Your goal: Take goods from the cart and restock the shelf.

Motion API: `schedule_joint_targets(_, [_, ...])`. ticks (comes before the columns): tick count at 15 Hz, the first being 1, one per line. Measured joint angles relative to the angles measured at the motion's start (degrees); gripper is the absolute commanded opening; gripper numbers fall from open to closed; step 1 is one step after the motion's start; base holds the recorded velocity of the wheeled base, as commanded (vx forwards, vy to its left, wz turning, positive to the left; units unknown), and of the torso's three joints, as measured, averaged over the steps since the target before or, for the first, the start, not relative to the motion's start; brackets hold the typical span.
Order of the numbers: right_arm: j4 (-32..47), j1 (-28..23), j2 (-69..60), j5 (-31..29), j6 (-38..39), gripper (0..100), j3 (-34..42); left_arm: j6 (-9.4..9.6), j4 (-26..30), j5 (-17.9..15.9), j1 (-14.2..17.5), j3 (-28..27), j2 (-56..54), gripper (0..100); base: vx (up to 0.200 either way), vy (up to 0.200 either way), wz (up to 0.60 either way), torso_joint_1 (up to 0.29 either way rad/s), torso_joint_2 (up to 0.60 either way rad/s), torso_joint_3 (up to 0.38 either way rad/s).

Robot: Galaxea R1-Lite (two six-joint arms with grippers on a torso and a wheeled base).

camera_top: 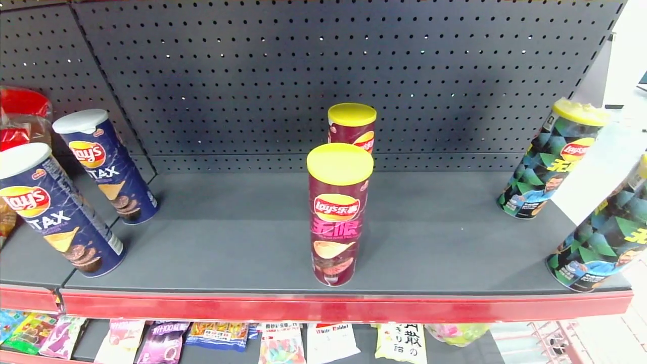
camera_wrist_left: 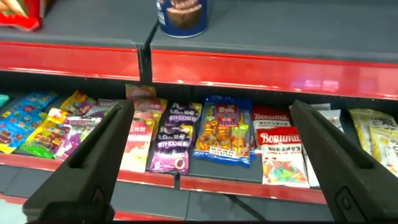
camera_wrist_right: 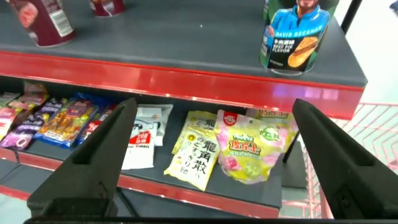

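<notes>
A maroon can (camera_top: 337, 217) stands mid-frame at the front of the shelf (camera_top: 227, 242), with a second can (camera_top: 352, 127) behind it. Blue cans (camera_top: 108, 167) stand at left, green cans (camera_top: 551, 162) at right. The left gripper (camera_wrist_left: 212, 104) and right gripper (camera_wrist_right: 214, 102) have jaws apart and empty, facing snack bags (camera_wrist_left: 225, 127).

A dark grey perforated metal back panel (camera_top: 323, 76) rises behind a flat grey shelf board (camera_top: 227, 242) edged with a glossy red front strip (camera_top: 343, 306). Past the board's right end the room is brightly lit, with pale floor (camera_top: 638, 333) below.
</notes>
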Motion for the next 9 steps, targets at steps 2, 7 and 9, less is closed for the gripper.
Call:
schedule_joint_targets(2, [0.06,0.09,0.0,-0.02,0.0,100,0.0,0.0,-0.04,0.0,0.05,0.0,-0.02,100,0.0,0.0,0.0,0.0,0.0,0.0])
schedule_joint_targets(7, [0.05,0.16,0.0,0.0,-0.05,100,0.0,0.02,-0.06,0.0,0.05,-0.05,-0.02,100,0.12,0.0,0.0,-0.002,0.0,0.003])
schedule_joint_targets(9, [0.05,0.09,0.0,0.04,-0.06,100,-0.05,0.0,-0.06,0.02,0.05,-0.05,-0.02,100,0.0,0.0,0.0,0.0,0.0,0.0])
